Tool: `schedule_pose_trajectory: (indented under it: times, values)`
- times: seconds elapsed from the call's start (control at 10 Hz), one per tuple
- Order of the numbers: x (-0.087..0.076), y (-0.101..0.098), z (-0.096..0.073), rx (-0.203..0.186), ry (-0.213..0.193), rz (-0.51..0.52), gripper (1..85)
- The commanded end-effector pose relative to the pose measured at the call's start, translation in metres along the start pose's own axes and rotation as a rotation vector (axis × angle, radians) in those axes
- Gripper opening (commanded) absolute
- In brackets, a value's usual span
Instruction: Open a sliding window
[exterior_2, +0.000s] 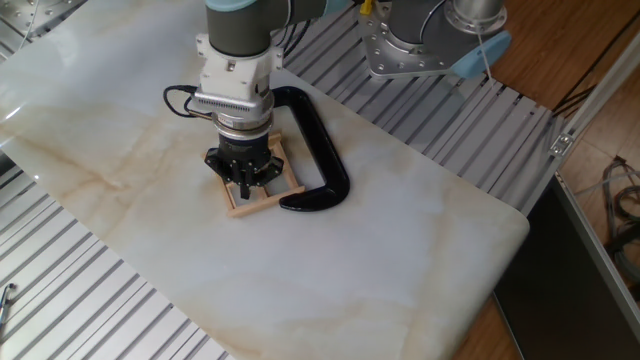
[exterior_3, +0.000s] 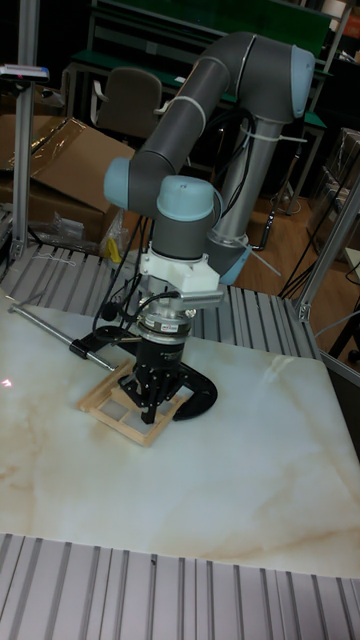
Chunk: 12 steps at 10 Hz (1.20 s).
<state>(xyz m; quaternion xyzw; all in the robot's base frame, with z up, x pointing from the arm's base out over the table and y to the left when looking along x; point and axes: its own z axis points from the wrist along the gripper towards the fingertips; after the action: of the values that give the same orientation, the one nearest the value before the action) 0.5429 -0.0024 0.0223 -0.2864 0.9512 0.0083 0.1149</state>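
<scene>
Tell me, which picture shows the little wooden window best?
The tall fixed view shows it best: the wooden window lies flat on the table with its left corner and panes open to see beside the gripper. In the fixed view the window is mostly hidden under the gripper, with the black clamp wrapped around its far side.

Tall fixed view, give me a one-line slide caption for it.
UR5 gripper lowered onto the wooden sliding window, held by a black C-clamp on a marble table.
</scene>
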Motion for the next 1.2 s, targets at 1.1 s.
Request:
schedule_pose_trajectory:
  times: [1.1]
  values:
    - [0.023,-0.008,0.004,0.001,0.014,-0.094,0.7]
